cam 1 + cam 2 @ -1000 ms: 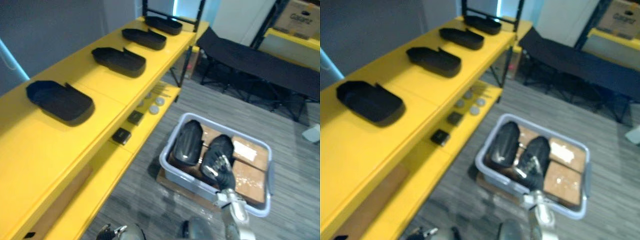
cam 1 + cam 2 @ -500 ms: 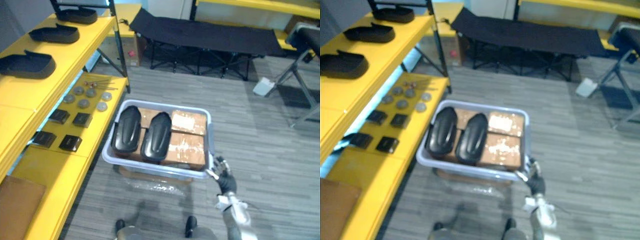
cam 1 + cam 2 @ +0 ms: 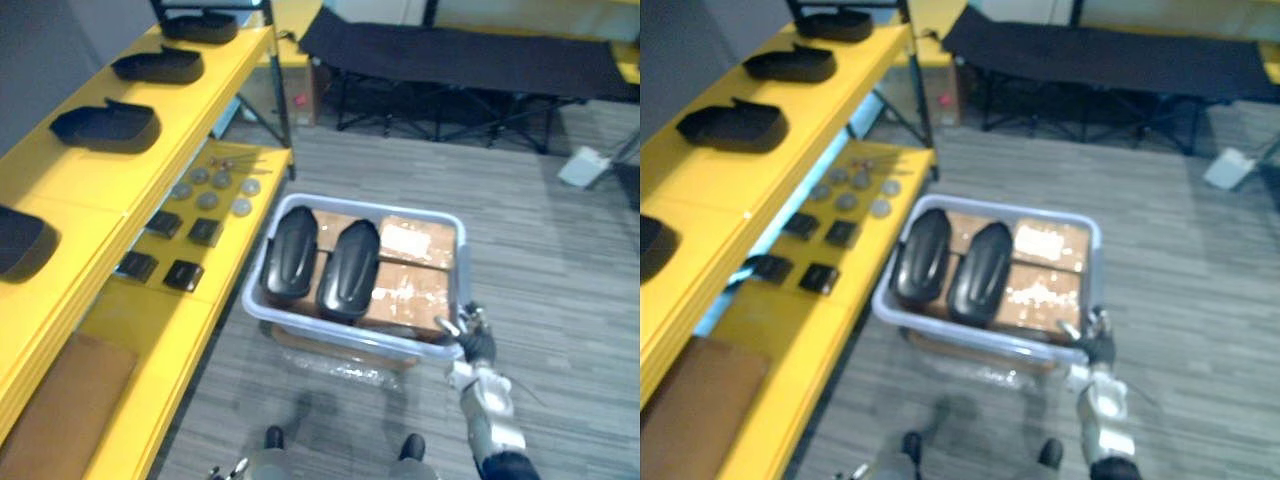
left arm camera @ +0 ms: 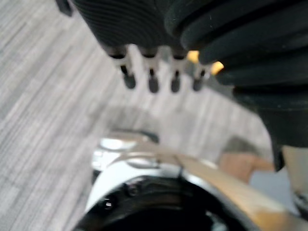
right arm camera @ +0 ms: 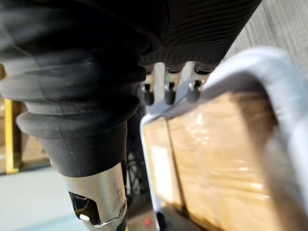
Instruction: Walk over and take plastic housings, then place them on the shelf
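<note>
**A:** Logging counts first: how many plastic housings (image 3: 290, 252)?

**B:** Six in sight. Two lie side by side, domed backs up, in the grey bin (image 3: 462, 262) on the floor at centre. They take the bin's 9 o'clock half. Four more sit in a row, hollow side up, on the top shelf (image 3: 130, 172) of the yellow rack. They run from 9 o'clock up toward 11 o'clock, and the nearest is cut by the frame edge.

**A:** What else is in the bin?

**B:** Brown cardboard boxes (image 3: 405, 295), beside the two housings toward 3 o'clock and under them. I cannot count them surely.

**A:** And the lower shelf (image 3: 200, 330)?

**B:** Four small black square parts (image 3: 183, 275) and round grey discs (image 3: 208, 200), six as far as I can make out. There is one brown board (image 3: 70, 400) at 7 o'clock.

**A:** Right hand (image 3: 470, 343)?

**B:** It is at the bin's 4 o'clock corner, just beside the rim. Its fingers (image 5: 159, 86) are loosely extended and grasp nothing. I cannot tell whether they touch the rim.

**A:** Left hand (image 4: 151, 72)?

**B:** Its fingers are straight and side by side, holding nothing, with bare floor beyond them.

**A:** Background?

**B:** One black folding cot (image 3: 470, 50) at 12 to 1 o'clock, and one white object (image 3: 585, 165) on the floor at 2 o'clock.
</note>
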Motion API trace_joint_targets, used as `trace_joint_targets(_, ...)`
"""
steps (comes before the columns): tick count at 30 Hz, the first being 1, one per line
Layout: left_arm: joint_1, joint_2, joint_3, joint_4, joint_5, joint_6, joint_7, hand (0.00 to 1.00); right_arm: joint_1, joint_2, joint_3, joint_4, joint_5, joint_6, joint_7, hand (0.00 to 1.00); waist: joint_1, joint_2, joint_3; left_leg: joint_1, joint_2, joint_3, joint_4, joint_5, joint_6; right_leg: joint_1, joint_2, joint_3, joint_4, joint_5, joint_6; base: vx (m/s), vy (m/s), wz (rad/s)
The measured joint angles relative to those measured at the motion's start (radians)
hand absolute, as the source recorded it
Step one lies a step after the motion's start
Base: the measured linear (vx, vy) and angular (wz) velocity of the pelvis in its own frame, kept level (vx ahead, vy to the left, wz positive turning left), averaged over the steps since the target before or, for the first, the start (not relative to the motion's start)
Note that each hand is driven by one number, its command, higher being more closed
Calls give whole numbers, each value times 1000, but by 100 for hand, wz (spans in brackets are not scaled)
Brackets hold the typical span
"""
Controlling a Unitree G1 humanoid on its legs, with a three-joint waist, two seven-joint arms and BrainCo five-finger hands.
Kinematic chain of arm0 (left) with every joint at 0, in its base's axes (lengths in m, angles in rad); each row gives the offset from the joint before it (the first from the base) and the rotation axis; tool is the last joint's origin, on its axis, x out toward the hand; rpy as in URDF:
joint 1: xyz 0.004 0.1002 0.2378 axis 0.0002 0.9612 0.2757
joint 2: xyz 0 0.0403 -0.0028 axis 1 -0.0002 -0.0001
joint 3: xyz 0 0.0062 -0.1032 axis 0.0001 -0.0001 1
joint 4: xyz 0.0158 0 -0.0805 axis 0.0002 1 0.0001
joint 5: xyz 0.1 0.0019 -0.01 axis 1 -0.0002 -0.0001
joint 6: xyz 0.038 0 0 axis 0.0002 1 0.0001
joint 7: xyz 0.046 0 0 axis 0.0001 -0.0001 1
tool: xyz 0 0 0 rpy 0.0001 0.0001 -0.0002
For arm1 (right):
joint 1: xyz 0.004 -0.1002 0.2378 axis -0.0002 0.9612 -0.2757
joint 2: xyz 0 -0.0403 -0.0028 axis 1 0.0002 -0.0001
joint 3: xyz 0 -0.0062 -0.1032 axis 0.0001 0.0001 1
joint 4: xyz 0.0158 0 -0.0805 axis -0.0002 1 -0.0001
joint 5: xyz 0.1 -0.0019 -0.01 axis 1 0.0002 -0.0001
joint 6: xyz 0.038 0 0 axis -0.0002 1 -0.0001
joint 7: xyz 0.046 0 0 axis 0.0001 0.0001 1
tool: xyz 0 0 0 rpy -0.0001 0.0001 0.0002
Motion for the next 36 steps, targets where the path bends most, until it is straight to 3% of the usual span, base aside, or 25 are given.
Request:
trace_joint_targets(1, -15, 1, -21, -8, -29, 1, 0, 0, -124, -31, 0, 56, -1, 21, -45, 0, 6, 14, 36, -26, -1, -21, 4, 11, 1, -8, 0, -23, 2, 4, -3, -23, 0, 27)
trace_joint_targets(5, -19, 0, -37, -38, -66, 1, -2, 0, -294, -83, -10, 158, 0, 52, -104, 0, 33, 28, 92, -61, -6, -46, 6, 21, 4, -27, -6, -47, 15, 6, -5, -27, 11, 22)
trace_joint_targets(9, -30, -7, -39, -31, -77, 1, -8, 0, -416, -164, -5, 251, -2, 102, -104, 0, 67, 43, 160, -67, -18, -69, 21, 22, 5, -34, -24, -69, 64, -1, -10, -19, 29, 17)
trace_joint_targets(15, -30, -8, -75, -18, -100, -15, -37, 0, -539, -237, 49, 359, -42, 163, -96, 0, 78, 56, 208, -94, -46, -94, 47, 25, 15, -61, -66, -79, 138, -39, -5, -55, 16, 14)
trace_joint_targets(18, -35, -12, -100, 11, -116, -35, -44, 0, -572, -252, 63, 396, -63, 216, -92, 0, 82, 72, 225, -98, -52, -107, 63, 22, 20, -62, -77, -83, 170, -57, -3, -95, -9, 11)
trace_joint_targets(22, -36, -7, -121, 10, -123, -43, -44, 0, -574, -253, 81, 421, -108, 280, -87, 0, 91, 73, 224, -128, -49, -133, 73, 28, 20, -80, -78, -104, 198, -70, -8, -58, -23, 14)
trace_joint_targets(26, -37, 2, -148, 10, -149, -45, -43, 0, -580, -253, 91, 427, -154, 302, -79, 0, 100, 73, 224, -126, -50, -136, 74, 30, 20, -77, -80, -106, 205, -72, -9, -43, -20, 5)
trace_joint_targets(31, -37, 5, -158, 10, -157, -41, -37, 0, -583, -248, 124, 425, -218, 370, -76, 0, 102, 74, 224, -112, -48, -133, 70, 33, 18, -76, -84, -103, 224, -84, -9, -46, -20, -1)
trace_joint_targets(32, -37, 9, -171, 10, -170, -41, -36, 0, -584, -247, 140, 424, -242, 387, -74, 100, 103, 76, 223, -108, -46, -130, 64, 37, 18, -76, -84, -102, 227, -86, -10, -58, -27, -3)
trace_joint_targets(36, -37, 17, -197, 13, -195, -42, -37, 0, -616, -248, 166, 430, -334, 453, -76, 100, 109, 77, 222, -105, -43, -125, 30, 60, 17, -93, -84, -101, 229, -87, -12, -66, -28, -2)
